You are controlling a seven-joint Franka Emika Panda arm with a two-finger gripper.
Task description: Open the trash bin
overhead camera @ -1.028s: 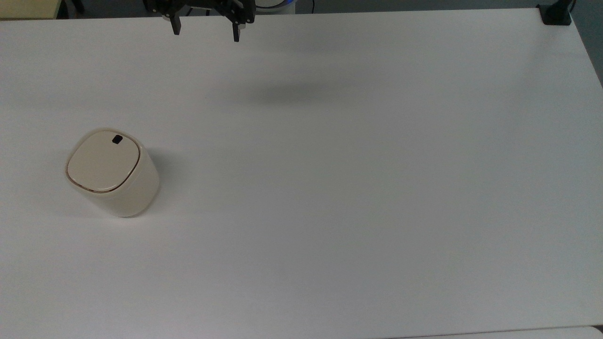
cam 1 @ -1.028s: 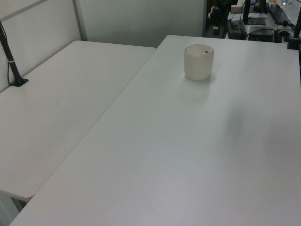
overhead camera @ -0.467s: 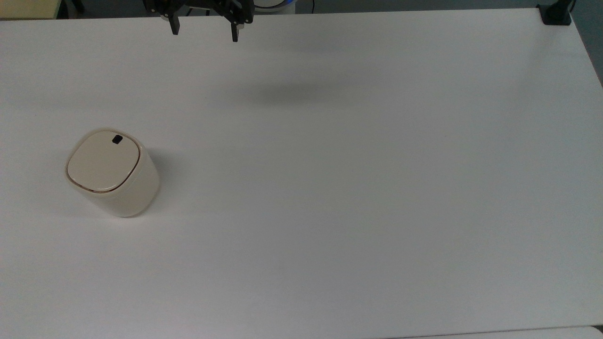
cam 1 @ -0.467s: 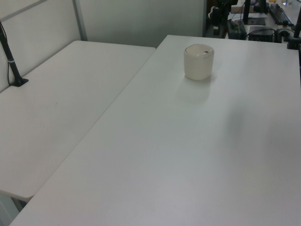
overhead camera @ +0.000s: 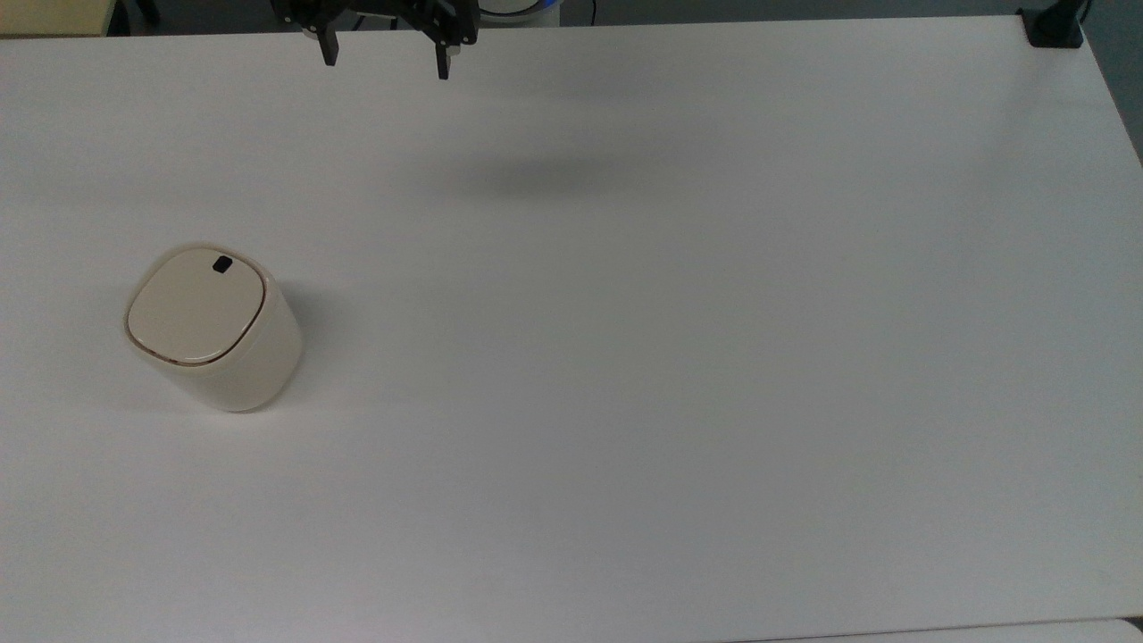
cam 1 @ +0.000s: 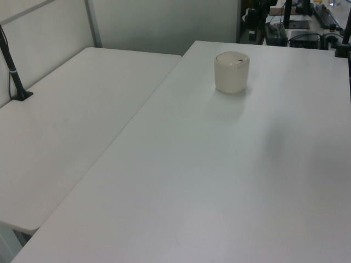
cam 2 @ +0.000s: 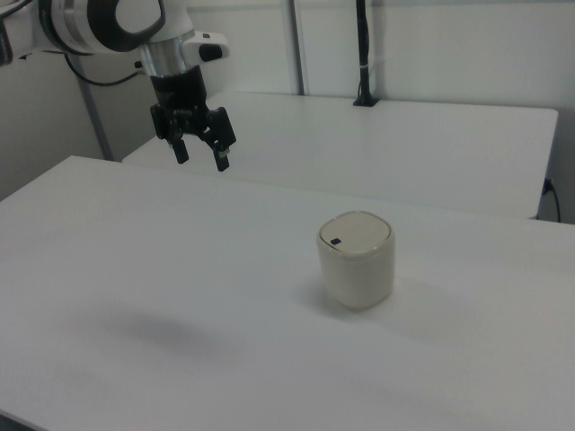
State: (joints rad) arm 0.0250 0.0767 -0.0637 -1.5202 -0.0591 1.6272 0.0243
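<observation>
Plastic, light and stiff by the look of it, the trash bin (overhead camera: 212, 329) is seen at the top view's left on the table (overhead camera: 679, 357), lid shut. The gripper (overhead camera: 387, 55), fingers apart, hangs at the upper edge, well apart. The black latch (overhead camera: 221, 263) is judged the point to be pressed; a hard push could slide the bin.

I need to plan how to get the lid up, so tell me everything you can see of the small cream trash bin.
The small cream-beige plastic trash bin has a rounded-square body and a flat lid edged by a thin brown line. A small black latch sits near the lid's edge toward the top view's top. The lid is closed and the bin stands upright on the white table, alone, with nothing touching it. The open black two-finger gripper hangs well away, above the table's far edge.
</observation>
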